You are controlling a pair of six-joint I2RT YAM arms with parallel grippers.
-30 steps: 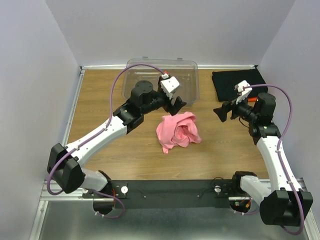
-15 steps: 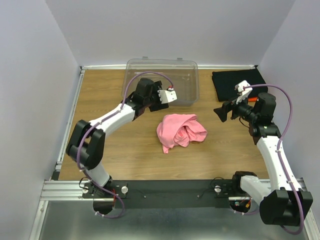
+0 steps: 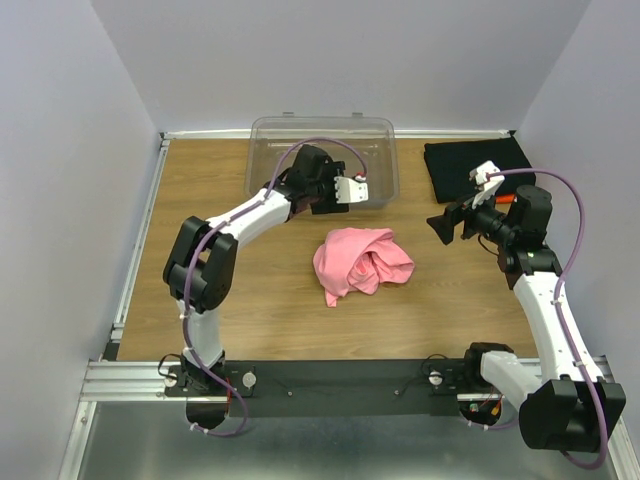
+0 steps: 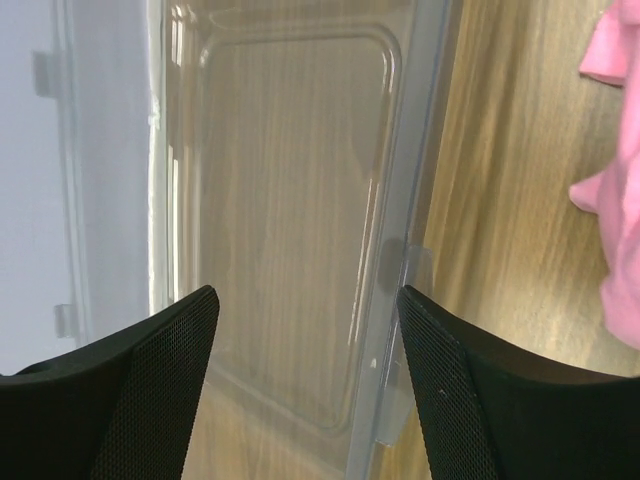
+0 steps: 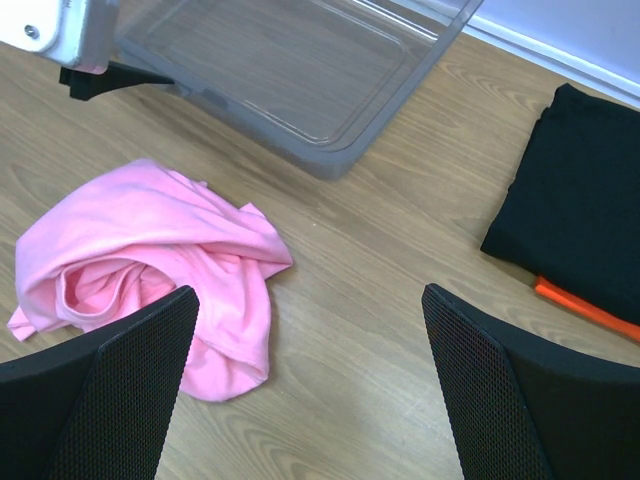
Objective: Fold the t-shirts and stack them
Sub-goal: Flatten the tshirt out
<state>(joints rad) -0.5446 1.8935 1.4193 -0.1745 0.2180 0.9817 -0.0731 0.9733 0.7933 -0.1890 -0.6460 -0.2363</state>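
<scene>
1. The pink t-shirt (image 3: 360,262) is sitting crumpled in a loose heap roughly mid-tabletop (image 3: 250,300). It's not folded at all, just bunched up with a bit trailing off toward the near left.
2. The black t-shirt (image 3: 475,168) is folded into a neat rectangle in the far right corner, well apart from the pink one.
3. The orange t-shirt (image 5: 585,308) only shows as a thin strip along the near edge of the black one. It looks like it's lying underneath, and I can't make out more than that sliver.
4. The clear bin (image 3: 320,122) is at the far edge, a little left of centre, and you can see the wood grain straight through the bottom. The pink heap is near its front right corner but not touching it.
5. The left fingers (image 4: 120,400) are spread wide apart with nothing between them. That arm is stretched out so they hang over the near side of the bin, and the wrist view looks right down into it, with the bin's rim running by one finger. I can't tell if they touch the plastic.
6. The right fingers (image 5: 110,390) are wide apart too and gripping nothing. They're held up above the tabletop between the pink heap and the black stack, pointing left toward the pink shirt.
</scene>
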